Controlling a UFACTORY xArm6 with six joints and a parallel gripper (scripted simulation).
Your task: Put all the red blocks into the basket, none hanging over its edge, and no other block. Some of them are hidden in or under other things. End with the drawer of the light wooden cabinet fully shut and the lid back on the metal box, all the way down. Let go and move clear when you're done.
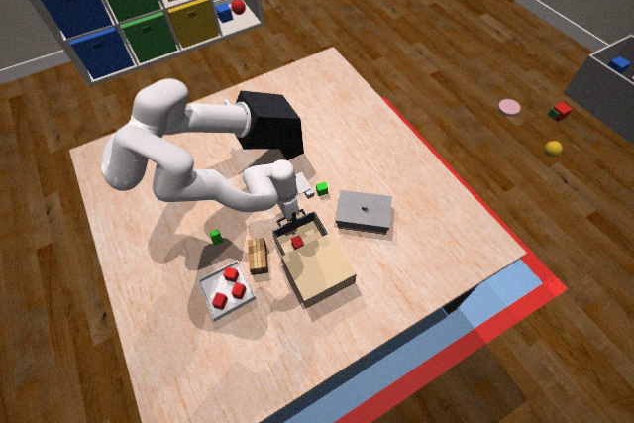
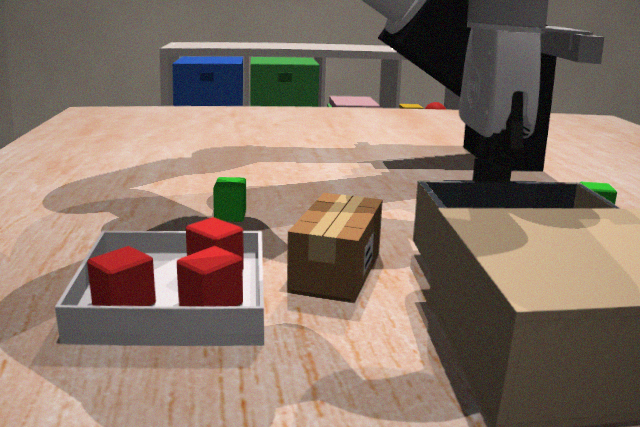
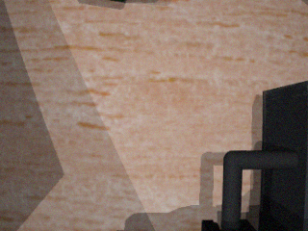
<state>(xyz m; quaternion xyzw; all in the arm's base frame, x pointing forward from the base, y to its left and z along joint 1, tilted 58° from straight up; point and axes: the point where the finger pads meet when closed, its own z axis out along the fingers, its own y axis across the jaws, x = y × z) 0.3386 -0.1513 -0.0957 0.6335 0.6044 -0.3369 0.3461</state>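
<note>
My gripper (image 1: 293, 218) (image 2: 492, 174) (image 3: 227, 224) is shut on the bar handle (image 3: 233, 188) of the drawer (image 1: 308, 219) (image 2: 516, 196) (image 3: 285, 125). The drawer stands open from the light wooden cabinet (image 1: 325, 272) (image 2: 573, 267). In the top view, one red block (image 1: 296, 242) lies in the drawer, near the cabinet body. The white-grey basket (image 1: 214, 286) (image 2: 160, 327) holds three red blocks, at its back (image 1: 230, 273) (image 2: 214, 237), right (image 1: 238, 289) (image 2: 210, 280) and front left (image 1: 219, 300) (image 2: 122, 280). The metal box (image 1: 363, 227) has its knobbed lid (image 1: 353, 204) on.
A taped cardboard box (image 1: 258, 256) (image 2: 330, 251) stands between basket and cabinet. One green block (image 1: 215, 237) (image 2: 230, 200) stands behind the basket; another (image 1: 321, 188) (image 2: 598, 189) is behind the drawer, near the metal box.
</note>
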